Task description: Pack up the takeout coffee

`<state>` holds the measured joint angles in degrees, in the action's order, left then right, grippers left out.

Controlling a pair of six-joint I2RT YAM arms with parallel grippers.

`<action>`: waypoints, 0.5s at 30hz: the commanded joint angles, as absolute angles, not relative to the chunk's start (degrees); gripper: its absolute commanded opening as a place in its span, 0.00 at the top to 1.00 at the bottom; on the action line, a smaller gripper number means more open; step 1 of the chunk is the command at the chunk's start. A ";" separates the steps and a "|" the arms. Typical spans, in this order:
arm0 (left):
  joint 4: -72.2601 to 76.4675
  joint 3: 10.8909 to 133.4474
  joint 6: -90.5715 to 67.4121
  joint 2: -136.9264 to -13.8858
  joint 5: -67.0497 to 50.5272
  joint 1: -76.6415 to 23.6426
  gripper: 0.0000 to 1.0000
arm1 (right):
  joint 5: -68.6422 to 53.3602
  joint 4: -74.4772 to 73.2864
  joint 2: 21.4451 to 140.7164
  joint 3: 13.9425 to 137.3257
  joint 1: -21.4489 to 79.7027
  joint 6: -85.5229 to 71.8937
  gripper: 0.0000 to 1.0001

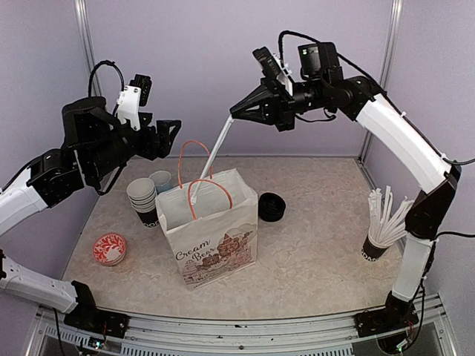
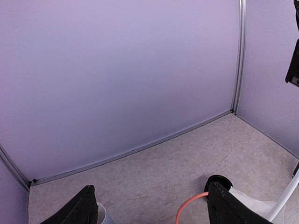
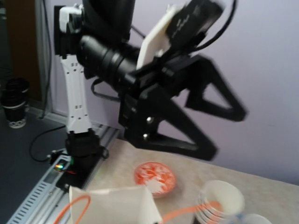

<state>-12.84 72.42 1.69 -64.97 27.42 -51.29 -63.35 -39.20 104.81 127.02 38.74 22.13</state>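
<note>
Top external view: the right gripper (image 1: 236,111) hung above the paper bag (image 1: 211,230), its jaws pressed together on the upper end of a white straw (image 1: 215,157). The straw slanted down and away from the fingertips, its lower end inside the bag's open mouth. The left gripper (image 1: 172,139) hovered on the other side of the straw, jaws spread and holding nothing, as its own wrist view confirmed. Below the left gripper stood a stack of lidless cups (image 1: 142,199) with a light blue mug (image 1: 161,179) just beside it, and lower down lay a red patterned bowl (image 1: 109,248). Below the right gripper, beside the bag, sat a stack of black lids (image 1: 272,206); a cup of straws (image 1: 382,226) stood well apart. The takeout coffee was visible in no view, and whether it stood inside the bag could not be told. Judged step: adding a straw to the bag. The next move probably called for lowering the straw further in and then parting the jaws, clear of the orange handles (image 1: 193,143)
</note>
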 commanded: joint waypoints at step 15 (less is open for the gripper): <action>-13.92 68.87 1.04 -60.48 27.62 -50.71 0.21 | -51.52 -44.79 111.98 126.19 49.98 28.65 0.62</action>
